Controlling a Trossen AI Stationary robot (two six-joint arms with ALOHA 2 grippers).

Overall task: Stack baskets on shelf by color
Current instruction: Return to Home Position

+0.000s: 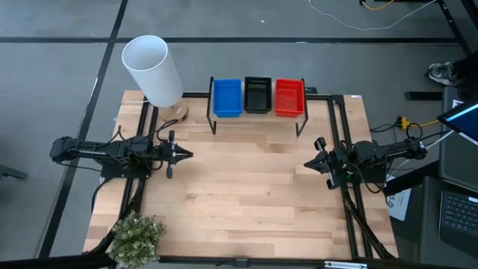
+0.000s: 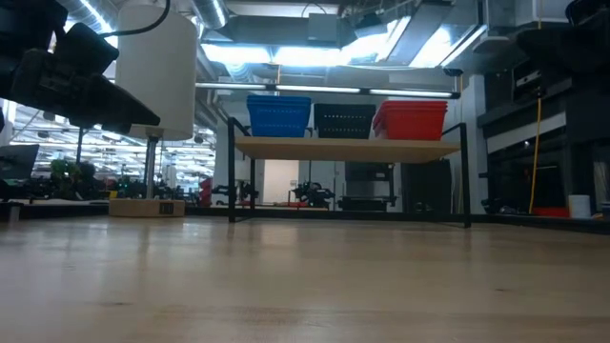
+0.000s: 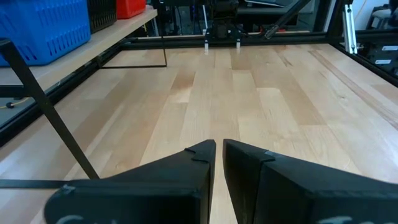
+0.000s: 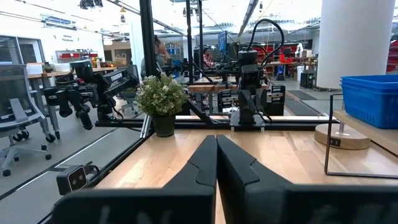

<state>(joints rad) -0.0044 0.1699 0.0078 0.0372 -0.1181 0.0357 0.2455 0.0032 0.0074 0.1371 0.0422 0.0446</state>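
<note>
Homing step, by the look; sorting seemingly done. Near, mid-table: left gripper (image 1: 183,155) at left, right gripper (image 1: 308,164) at right, fingers pressed together, empty. Beyond: blue baskets (image 1: 227,97), black baskets (image 1: 258,95), red baskets (image 1: 289,97) side by side on the shelf (image 2: 348,150). Next, probably: settle to rest; nothing to grasp.

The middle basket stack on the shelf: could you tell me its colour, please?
The middle stack is black; the high view shows it best.

A robotics lab: beyond the right fingers (image 4: 200,167) stand more robot arms (image 4: 93,92) and an office chair (image 4: 15,121); ducts (image 2: 206,13) and strip lights (image 2: 286,55) run overhead.
</note>
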